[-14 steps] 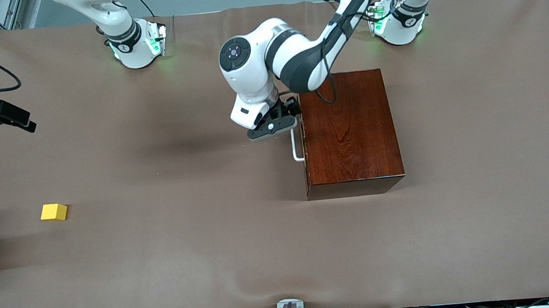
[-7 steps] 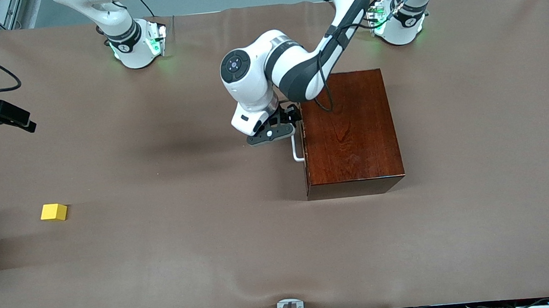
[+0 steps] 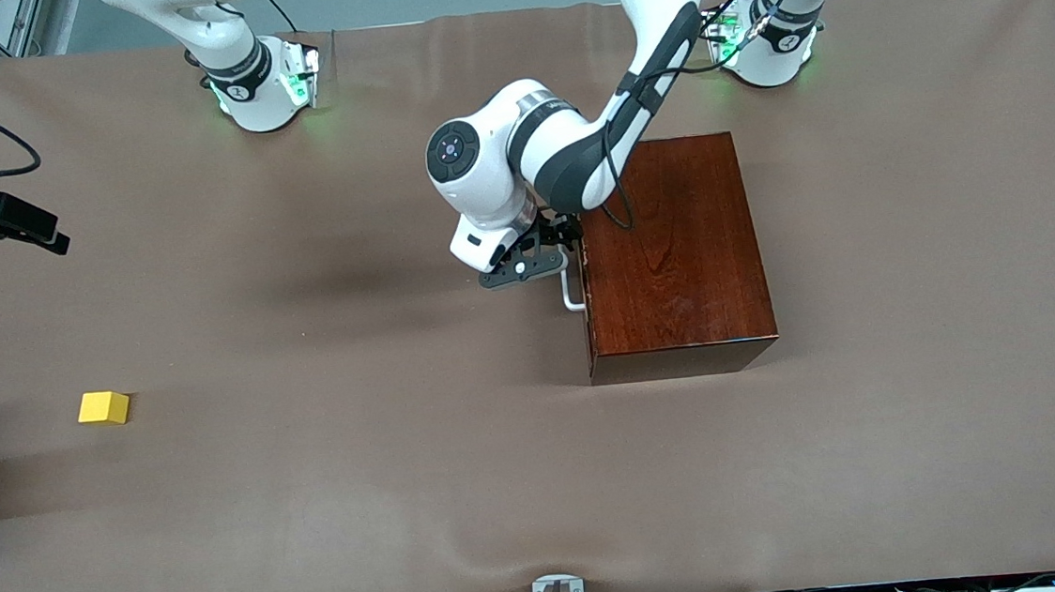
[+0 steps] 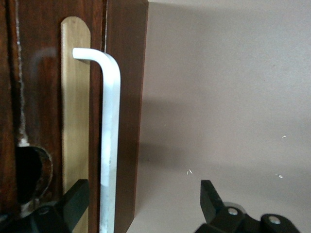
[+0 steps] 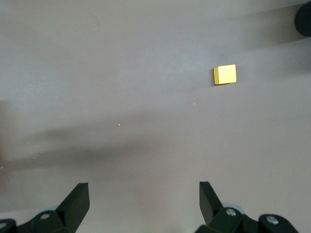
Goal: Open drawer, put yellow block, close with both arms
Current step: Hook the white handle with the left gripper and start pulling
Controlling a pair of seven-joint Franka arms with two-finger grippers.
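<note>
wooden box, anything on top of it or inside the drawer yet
The glossy dark reddish-brown wooden box has nothing resting on its lid; only the left arm crosses above one corner. Its drawer is shut, so the inside is hidden. The small yellow block sits on the table.

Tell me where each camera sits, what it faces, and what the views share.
Front view: high across the table, facing both arms; shows the wooden box, the yellow block, the left gripper at the handle.
Left wrist view: on the left wrist; open fingers straddle the handle.
Right wrist view: on the waiting right arm; open right gripper over bare table, block also in front view.
</note>
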